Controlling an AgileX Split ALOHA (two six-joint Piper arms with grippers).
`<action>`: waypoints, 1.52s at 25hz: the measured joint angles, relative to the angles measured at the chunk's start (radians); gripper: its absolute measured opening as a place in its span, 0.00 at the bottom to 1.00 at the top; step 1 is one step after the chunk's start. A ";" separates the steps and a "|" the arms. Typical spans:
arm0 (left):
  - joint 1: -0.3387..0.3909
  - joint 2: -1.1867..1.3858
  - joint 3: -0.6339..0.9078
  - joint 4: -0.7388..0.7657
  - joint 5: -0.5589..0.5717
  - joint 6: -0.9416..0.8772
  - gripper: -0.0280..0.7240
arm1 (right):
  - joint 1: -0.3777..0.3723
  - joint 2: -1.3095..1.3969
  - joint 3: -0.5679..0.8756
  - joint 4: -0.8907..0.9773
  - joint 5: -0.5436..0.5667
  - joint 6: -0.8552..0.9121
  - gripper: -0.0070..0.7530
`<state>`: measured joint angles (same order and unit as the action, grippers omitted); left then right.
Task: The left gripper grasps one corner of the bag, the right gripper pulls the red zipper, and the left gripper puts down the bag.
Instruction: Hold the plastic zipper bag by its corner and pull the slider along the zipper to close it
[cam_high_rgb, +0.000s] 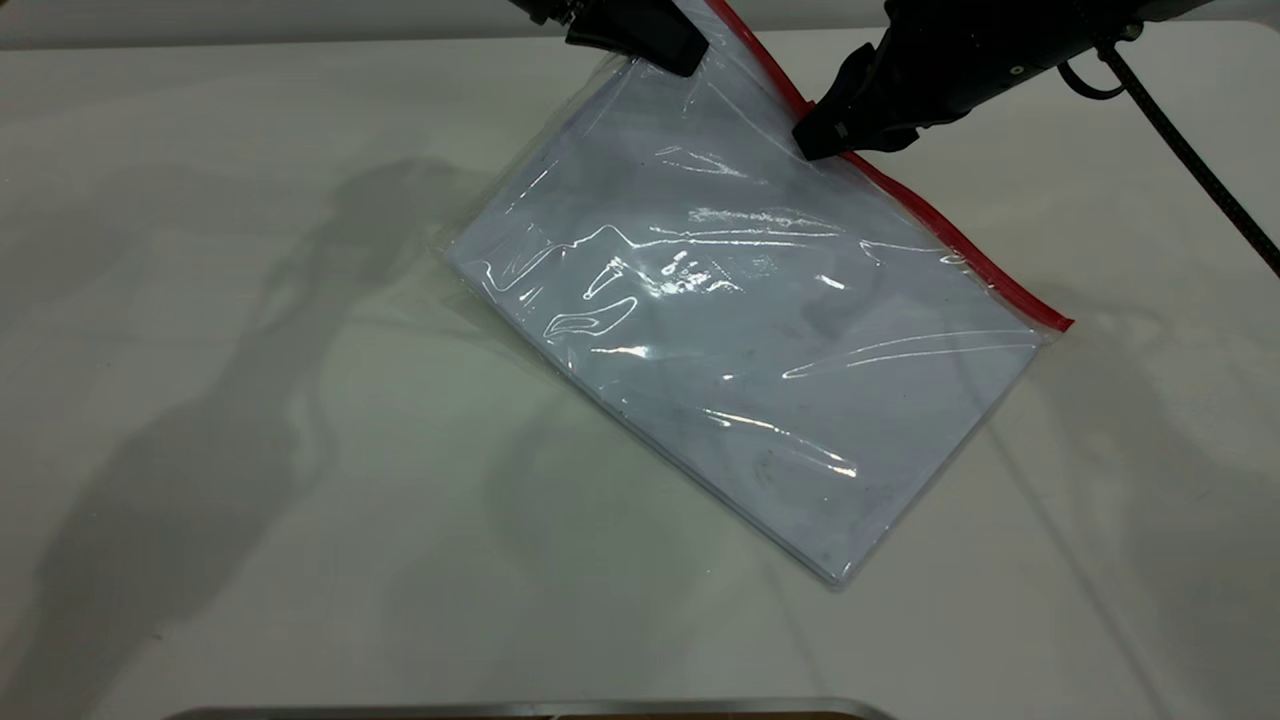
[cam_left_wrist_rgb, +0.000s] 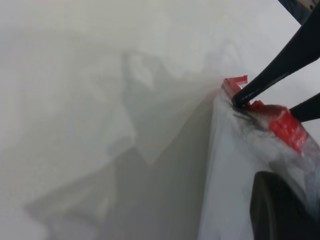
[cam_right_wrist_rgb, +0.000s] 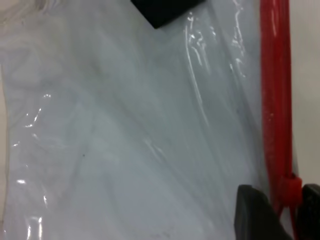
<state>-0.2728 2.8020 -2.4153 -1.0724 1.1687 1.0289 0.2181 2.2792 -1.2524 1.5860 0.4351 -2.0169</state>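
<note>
The bag (cam_high_rgb: 750, 330), a clear pouch with white paper inside, is tilted, its far corner raised and its near edge on the table. My left gripper (cam_high_rgb: 680, 58) is shut on that raised far corner; one of its fingers (cam_left_wrist_rgb: 280, 210) lies against the plastic. The red zipper (cam_high_rgb: 960, 240) runs along the bag's right edge. My right gripper (cam_high_rgb: 815, 140) is on the zipper's upper part. In the right wrist view my right gripper (cam_right_wrist_rgb: 287, 210) is part shut around the small red slider tab (cam_right_wrist_rgb: 290, 187). The tab also shows in the left wrist view (cam_left_wrist_rgb: 235, 84).
The white table (cam_high_rgb: 250, 400) lies bare to the left of and in front of the bag. A metal edge (cam_high_rgb: 520, 708) runs along the near side. The right arm's ribbed cable (cam_high_rgb: 1190, 160) hangs at the far right.
</note>
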 joint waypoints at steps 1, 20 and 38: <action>0.000 0.000 0.000 0.000 0.000 0.000 0.11 | 0.000 0.000 0.000 0.000 0.001 0.000 0.34; 0.000 0.000 0.000 -0.001 0.000 -0.001 0.11 | 0.000 -0.006 0.000 0.038 0.018 -0.002 0.07; 0.020 0.010 0.000 -0.068 0.000 -0.003 0.11 | 0.002 0.001 -0.003 -0.007 -0.041 0.012 0.05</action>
<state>-0.2528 2.8117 -2.4153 -1.1402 1.1687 1.0258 0.2202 2.2798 -1.2554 1.5789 0.3938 -2.0049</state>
